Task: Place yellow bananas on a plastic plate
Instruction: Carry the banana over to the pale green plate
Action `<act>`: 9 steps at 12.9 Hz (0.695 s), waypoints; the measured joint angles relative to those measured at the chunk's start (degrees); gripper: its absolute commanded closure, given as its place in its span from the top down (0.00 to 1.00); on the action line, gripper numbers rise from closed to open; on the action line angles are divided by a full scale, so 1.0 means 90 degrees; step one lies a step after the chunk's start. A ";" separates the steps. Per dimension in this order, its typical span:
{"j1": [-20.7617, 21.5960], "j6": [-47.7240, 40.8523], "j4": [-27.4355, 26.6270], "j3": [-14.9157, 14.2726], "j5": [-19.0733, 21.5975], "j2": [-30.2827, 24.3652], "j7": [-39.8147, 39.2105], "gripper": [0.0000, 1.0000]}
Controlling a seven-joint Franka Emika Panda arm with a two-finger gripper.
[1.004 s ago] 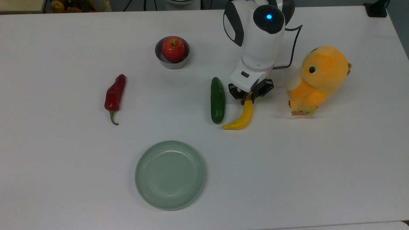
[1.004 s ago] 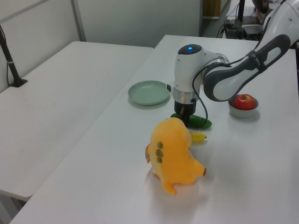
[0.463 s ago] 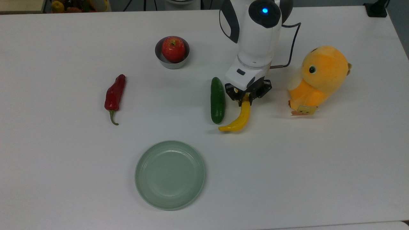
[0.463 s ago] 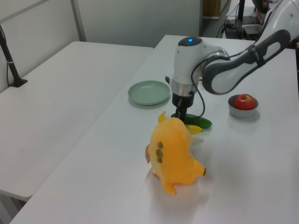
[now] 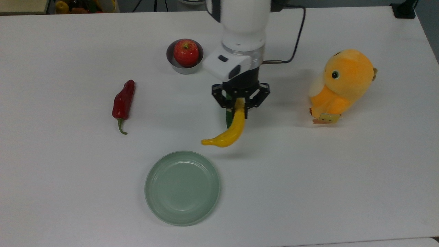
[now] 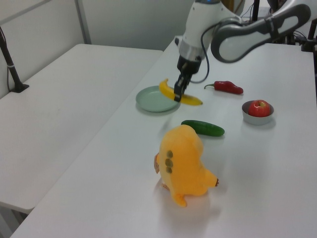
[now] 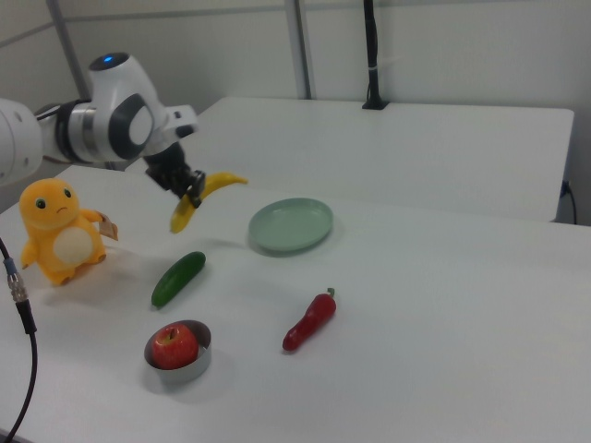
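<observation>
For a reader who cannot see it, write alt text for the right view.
A white robot arm's gripper holds a yellow banana in the air above a white table, short of a pale green plate. On the table lie a cucumber, a red pepper, an apple in a metal bowl, and an orange plush toy.

The white bench [image 5: 343, 178] carried a pale green plastic plate [image 5: 182, 188], lying bare near the top view's lower edge. A red chili pepper [image 5: 122, 103], a grey metal bowl [image 5: 185, 67] holding a red apple [image 5: 186, 52], a dark green cucumber [image 6: 203, 128] and an orange plush toy [image 5: 341, 84] also rested on it, well apart.
</observation>
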 measured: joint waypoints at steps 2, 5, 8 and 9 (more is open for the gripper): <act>-0.0295 -0.0188 0.0282 -0.0012 0.0115 0.0044 -0.0441 0.08; -0.0740 -0.0682 0.1026 -0.0028 0.0360 0.0333 -0.1384 0.08; -0.0973 -0.0750 0.1531 -0.0037 0.0410 0.0744 -0.2230 0.08; -0.1025 -0.0750 0.1786 -0.0075 0.0413 0.1043 -0.2598 0.07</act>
